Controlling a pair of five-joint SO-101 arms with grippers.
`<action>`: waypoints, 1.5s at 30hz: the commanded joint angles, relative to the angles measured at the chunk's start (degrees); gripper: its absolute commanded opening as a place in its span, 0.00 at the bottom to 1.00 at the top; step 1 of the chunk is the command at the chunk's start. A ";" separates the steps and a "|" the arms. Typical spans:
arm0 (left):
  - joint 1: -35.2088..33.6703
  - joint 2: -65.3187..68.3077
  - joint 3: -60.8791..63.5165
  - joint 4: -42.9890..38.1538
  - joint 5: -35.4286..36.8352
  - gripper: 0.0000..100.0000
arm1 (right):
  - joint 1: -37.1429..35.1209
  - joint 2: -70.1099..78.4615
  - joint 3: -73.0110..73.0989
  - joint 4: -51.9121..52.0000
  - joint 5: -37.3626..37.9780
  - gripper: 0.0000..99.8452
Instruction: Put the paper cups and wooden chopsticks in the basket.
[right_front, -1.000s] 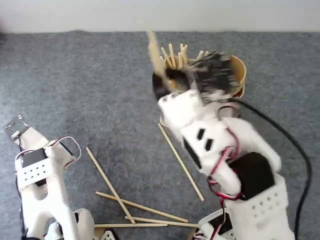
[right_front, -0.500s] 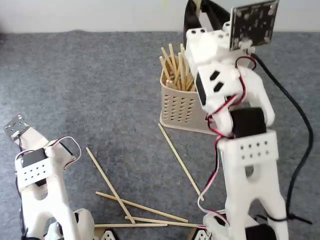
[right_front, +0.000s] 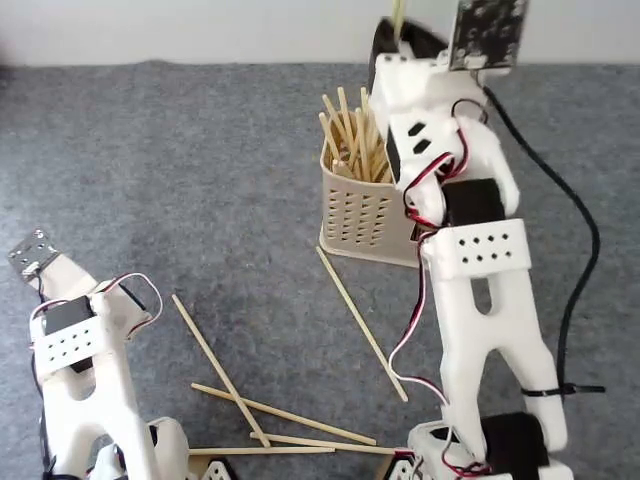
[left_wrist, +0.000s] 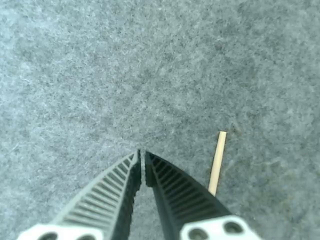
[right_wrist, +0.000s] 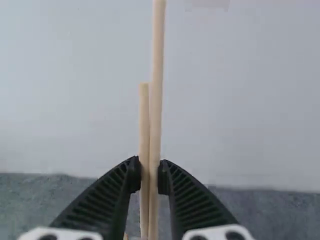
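A beige slotted basket (right_front: 365, 215) stands at the back of the grey carpet with several wooden chopsticks (right_front: 350, 135) upright in it. My right gripper (right_front: 398, 42) is raised above and just behind the basket, shut on two chopsticks (right_wrist: 157, 75) that point straight up between its fingers (right_wrist: 148, 177). Several loose chopsticks lie on the carpet: one (right_front: 360, 320) in front of the basket, others (right_front: 215, 365) (right_front: 285, 415) near the front edge. My left gripper (left_wrist: 142, 160) is shut and holds nothing, low over the carpet beside a chopstick end (left_wrist: 217, 162).
The left arm (right_front: 75, 345) stands at the front left corner. The right arm's white body (right_front: 480, 290) rises along the basket's right side and hides what is behind it. A pale wall runs behind the carpet.
The right arm has swung from a lean over the basket to nearly upright, carrying the chopsticks further back. The left arm has not moved.
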 joint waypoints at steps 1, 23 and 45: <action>-0.44 -1.76 -0.31 -1.05 -0.53 0.01 | 0.57 -5.05 0.18 4.79 -0.97 0.17; -0.44 -1.93 -0.13 -2.02 -0.53 0.01 | -1.54 -29.85 9.05 51.56 -13.98 0.32; -10.73 -1.76 -3.91 -2.37 -0.44 0.01 | -16.22 -29.58 57.85 17.27 7.47 0.32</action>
